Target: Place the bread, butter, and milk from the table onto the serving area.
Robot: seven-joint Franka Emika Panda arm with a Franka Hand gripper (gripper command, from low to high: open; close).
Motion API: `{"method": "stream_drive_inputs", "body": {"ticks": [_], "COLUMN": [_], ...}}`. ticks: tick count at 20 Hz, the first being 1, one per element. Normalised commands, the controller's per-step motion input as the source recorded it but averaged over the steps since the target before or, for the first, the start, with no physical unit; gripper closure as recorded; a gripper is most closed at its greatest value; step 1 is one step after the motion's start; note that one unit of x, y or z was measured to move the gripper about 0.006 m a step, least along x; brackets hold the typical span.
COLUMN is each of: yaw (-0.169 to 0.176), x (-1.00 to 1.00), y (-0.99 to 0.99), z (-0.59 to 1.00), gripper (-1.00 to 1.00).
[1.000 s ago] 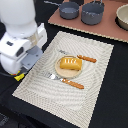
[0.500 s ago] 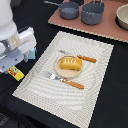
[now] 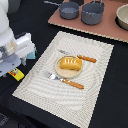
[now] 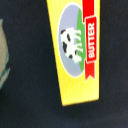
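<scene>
The bread [image 3: 71, 63], an orange-golden loaf, lies on the tan plate [image 3: 59, 71] in the middle of the beige striped serving area [image 3: 95, 92]. The butter [image 3: 16, 75], a yellow box, lies on the dark table at the exterior view's left, off the mat and half hidden under my hand. In the wrist view the butter [image 4: 77, 55] runs down the middle of the picture, with its cow picture and red band. My gripper [image 3: 14, 67] hangs just above it; its fingertips show below the hand. A light-blue bit of the milk [image 3: 32, 51] shows beside my hand.
An orange-handled knife [image 3: 86, 58] and fork [image 3: 66, 80] flank the plate. A pinkish-brown board [image 3: 107, 27] at the back carries two grey pots [image 3: 69, 10] [image 3: 92, 13] and a bowl [image 3: 123, 17]. A pale blurred thing [image 4: 2, 55] sits at the wrist view's edge.
My arm has moved toward the exterior view's left, off the mat's corner and over the butter, which now shows under my hand. The bread has not moved.
</scene>
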Motion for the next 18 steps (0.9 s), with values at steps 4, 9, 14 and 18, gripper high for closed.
{"method": "stream_drive_inputs", "body": {"ticks": [4,9,14,18], "yaw": [-0.005,0.0,0.0,0.0], "x": [-0.12,-0.16,-0.16,-0.04], "y": [0.0,0.0,0.0,0.0], "z": [-0.28,-0.15,-0.16,-0.3], "gripper": [-1.0,1.0,1.0,1.0]}}
